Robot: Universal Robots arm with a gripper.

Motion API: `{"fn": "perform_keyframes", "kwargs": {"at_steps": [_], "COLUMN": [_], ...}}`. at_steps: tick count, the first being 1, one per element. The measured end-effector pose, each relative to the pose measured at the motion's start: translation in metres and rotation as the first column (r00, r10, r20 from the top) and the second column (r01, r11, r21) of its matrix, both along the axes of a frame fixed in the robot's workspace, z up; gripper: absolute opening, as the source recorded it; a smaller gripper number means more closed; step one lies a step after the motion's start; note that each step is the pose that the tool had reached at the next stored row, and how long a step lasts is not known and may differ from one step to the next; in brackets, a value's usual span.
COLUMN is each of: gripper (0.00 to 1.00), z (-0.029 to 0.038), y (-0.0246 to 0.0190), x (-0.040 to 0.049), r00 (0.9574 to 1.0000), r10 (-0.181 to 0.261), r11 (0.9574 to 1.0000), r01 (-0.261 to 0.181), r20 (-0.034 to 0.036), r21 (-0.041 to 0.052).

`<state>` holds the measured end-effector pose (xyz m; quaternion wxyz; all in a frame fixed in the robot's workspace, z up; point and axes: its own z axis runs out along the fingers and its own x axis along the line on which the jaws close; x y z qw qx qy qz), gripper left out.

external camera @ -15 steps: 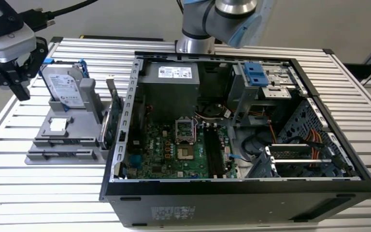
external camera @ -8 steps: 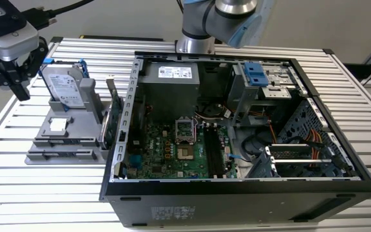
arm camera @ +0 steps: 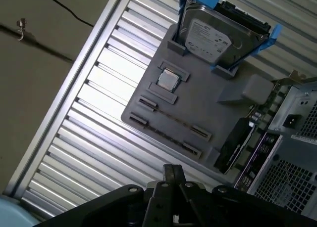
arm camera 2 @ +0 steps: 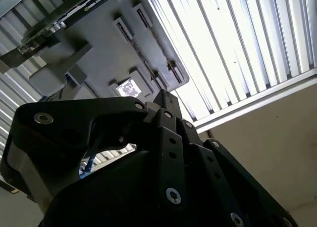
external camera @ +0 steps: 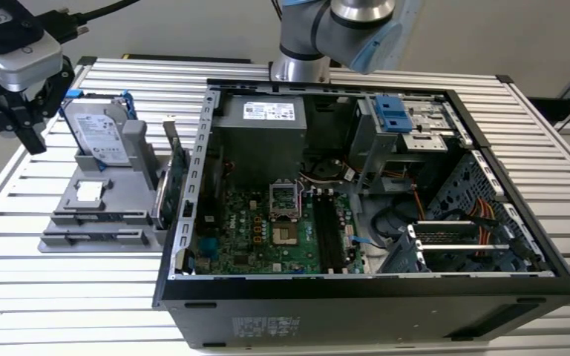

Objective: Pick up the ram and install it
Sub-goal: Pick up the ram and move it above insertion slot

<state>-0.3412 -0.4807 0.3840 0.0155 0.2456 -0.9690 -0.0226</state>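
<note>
- Gripper [external camera: 6, 119] hangs over table corner at exterior view's far left, above grey holder tray [external camera: 67, 242], just beside hard drive [external camera: 97, 126].
- Claw state: closed, and no part seen in its hold.
- Ram [external camera: 102, 218] seems to sit on edge in tray's front slot, a thin dark strip. In first wrist view it is a slim line [arm camera: 173, 119] between clips.
- Key relation: ram lies at about 5 o'clock from gripper, lower down, not touching.
- Ram long axis runs 9-to-3 in exterior view.
- Open computer case [external camera: 364, 297] lies at 3 o'clock of ram.
</note>
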Motion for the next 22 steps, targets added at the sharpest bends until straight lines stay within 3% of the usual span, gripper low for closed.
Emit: {"fn": "perform_keyframes", "kwargs": {"at_steps": [13,22], "gripper": [0.00,0.00], "z": [0.0000,0.0000], "y": [0.0000,0.0002], "x": [0.0000,0.0000], "r00": [1.0000,0.9981], "r10": [0.004,0.061], "r11": [1.0000,0.9981], "r01": [-0.004,-0.061], "r20": [0.0000,0.0001], "r21": [0.0001,0.0001]}}
